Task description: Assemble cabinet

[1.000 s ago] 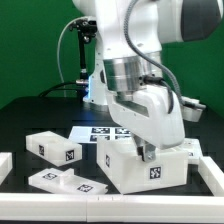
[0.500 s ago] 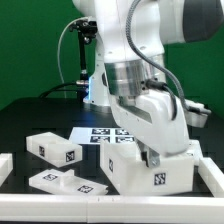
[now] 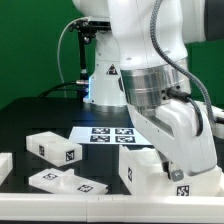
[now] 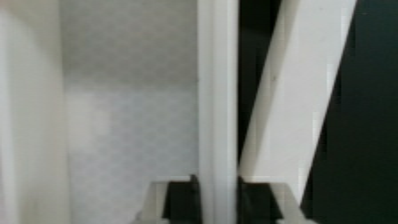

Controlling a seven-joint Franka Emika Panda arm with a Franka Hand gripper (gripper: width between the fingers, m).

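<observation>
- The white Franka arm's two-finger gripper (image 3: 176, 170) reaches down onto the matte white boxy cabinet body (image 3: 143, 172). In the exterior view this body stands at about 4 o'clock from the frame's centre.
- In the wrist view the dark fingertips (image 4: 173, 205) are nearly closed. They pinch a thin upright white wall (image 4: 217, 100) of the cabinet body, one finger on each face of it.
- A square black-and-white tag (image 3: 183, 190) shows on the front face of the cabinet body, just below the gripper.
- The flat white marker board (image 3: 108, 133) lies on the black table (image 3: 30, 115), at roughly 10 o'clock from the cabinet body and near it.
- A loose matte white tagged block (image 3: 55, 147) sits at 8 o'clock from the frame's centre, well apart from the cabinet body.
- A second, flatter white tagged piece (image 3: 65, 181) lies at 6 o'clock from that block, just beside it.
</observation>
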